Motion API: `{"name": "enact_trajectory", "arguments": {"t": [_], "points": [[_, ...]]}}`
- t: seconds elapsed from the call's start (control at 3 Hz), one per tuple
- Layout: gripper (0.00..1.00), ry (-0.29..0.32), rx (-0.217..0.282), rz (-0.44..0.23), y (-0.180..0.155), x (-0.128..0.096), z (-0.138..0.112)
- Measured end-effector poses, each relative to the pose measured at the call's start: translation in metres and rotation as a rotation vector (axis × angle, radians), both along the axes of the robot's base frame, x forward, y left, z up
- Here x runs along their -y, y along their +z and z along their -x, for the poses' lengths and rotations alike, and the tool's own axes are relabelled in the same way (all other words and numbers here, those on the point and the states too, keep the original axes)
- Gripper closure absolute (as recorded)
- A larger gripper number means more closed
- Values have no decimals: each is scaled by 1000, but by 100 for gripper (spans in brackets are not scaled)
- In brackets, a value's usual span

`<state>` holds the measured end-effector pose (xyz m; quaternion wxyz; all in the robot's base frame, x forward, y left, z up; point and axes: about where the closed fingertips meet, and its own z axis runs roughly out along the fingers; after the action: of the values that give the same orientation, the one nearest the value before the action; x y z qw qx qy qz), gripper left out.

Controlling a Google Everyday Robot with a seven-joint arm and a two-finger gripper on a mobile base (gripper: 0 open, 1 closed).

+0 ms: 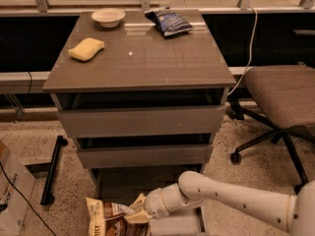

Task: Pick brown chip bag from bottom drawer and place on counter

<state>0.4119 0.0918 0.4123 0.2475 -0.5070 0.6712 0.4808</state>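
The brown chip bag [106,219] hangs crinkled from my gripper above the left of the open bottom drawer [123,183], tan edge to the left, its left side past the drawer's edge. My gripper [139,213] is at the end of the white arm that reaches in from the lower right. It is shut on the bag's right upper edge. The counter [147,65] is the glossy grey-brown top of the cabinet, above the two closed upper drawers.
On the counter lie a dark blue chip bag [170,21], a white bowl [108,17] and a yellow sponge [86,48]. An office chair [283,95] stands to the right. A cardboard box [12,195] and a black bar [51,171] are on the floor at left.
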Motion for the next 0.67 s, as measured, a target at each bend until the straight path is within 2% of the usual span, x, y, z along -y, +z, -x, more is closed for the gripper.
{"name": "enact_trajectory", "arguments": {"t": [0.33,0.67], "points": [[100,76,16,19,80,-16,49],[100,116,63,53,158,-37,83]]}}
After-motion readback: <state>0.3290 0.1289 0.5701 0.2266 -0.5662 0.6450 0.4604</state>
